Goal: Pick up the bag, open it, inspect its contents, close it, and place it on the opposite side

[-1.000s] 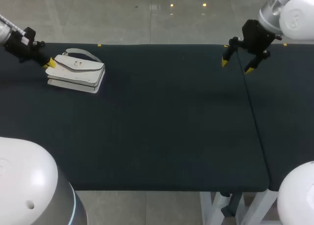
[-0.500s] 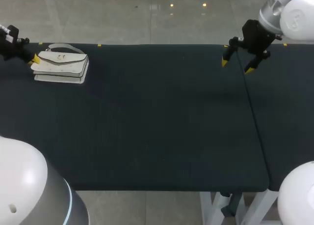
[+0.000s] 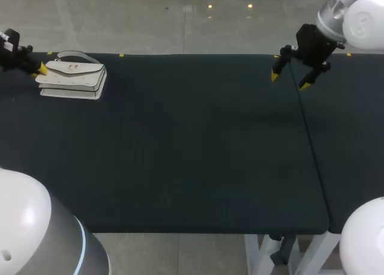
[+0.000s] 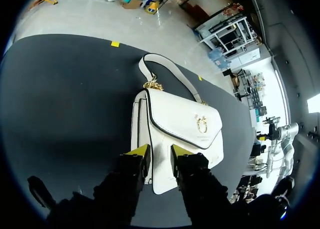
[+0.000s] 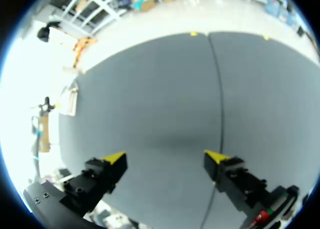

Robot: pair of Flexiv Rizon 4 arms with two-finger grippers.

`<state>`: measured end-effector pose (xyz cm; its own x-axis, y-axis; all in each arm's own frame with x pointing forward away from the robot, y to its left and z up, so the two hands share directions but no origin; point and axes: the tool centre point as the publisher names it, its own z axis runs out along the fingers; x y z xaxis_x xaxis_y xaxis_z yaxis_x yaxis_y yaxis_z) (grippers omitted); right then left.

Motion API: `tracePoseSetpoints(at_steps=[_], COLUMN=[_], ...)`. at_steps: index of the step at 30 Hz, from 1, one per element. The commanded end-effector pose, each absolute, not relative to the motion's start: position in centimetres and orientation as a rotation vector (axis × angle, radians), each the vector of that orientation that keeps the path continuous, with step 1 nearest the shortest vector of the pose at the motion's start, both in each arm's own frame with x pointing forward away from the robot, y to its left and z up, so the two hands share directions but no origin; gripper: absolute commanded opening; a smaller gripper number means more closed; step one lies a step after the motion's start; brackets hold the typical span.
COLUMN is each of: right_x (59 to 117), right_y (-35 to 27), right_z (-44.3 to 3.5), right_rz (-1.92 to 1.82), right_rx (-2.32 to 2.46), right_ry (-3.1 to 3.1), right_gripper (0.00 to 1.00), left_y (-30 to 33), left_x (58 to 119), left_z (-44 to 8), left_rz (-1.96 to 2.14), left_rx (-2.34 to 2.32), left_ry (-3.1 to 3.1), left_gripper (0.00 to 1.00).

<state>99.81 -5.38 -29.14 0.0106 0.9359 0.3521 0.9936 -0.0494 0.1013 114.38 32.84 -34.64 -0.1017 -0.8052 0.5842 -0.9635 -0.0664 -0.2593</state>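
Lying flat at the far left corner of the dark table [image 3: 198, 149], the white handbag [image 3: 73, 78] has its flap up and closed, and its long axis runs left to right along the far edge. Its strap [image 4: 167, 71] curls on the cloth just beyond it. The left gripper [image 3: 39, 68] sits at the bag's left short end. In the left wrist view its fingers stand narrow, one on each side of the bag's end edge, and look pinched on it, so the bag stretches straight ahead of the jaws, with the gold clasp [image 4: 201, 123] off to one side. The right gripper [image 3: 291, 77] hangs above the far right of the table, near the seam [image 3: 309, 137] in the cloth and well apart from the bag. Its jaws are spread wide with nothing between them, which the right wrist view confirms, as only bare cloth lies under the fingers. The left arm is plainly the nearer one and the only one in contact. I judge that a lift from this end grip would let the bag's free right end swing down, and that opening the flap would call for the right arm to cross most of the table's width to reach the clasp.
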Motion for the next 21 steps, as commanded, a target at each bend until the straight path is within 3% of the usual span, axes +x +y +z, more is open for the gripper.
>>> tracePoseSetpoints(at_steps=[1,11,21], right_x=[99.8,99.8,99.8], right_y=[-5.3,-5.3,-5.3], right_z=[-29.1,-29.1,-29.1], right_rz=[-0.484,-0.484,-0.484], right_rx=[-2.101,-2.101,-2.101], right_ry=[-2.036,-2.036,-2.036], right_gripper=[1.00,1.00,1.00], left_y=[33.6,30.8,26.9], left_x=[113.7,109.3,105.4], left_z=[-32.7,-27.7,-26.5], left_rz=[0.793,0.518,0.239], left_rx=[1.860,2.053,2.198], left_ry=[-1.975,-2.104,-2.145], left_gripper=[1.00,1.00,1.00])
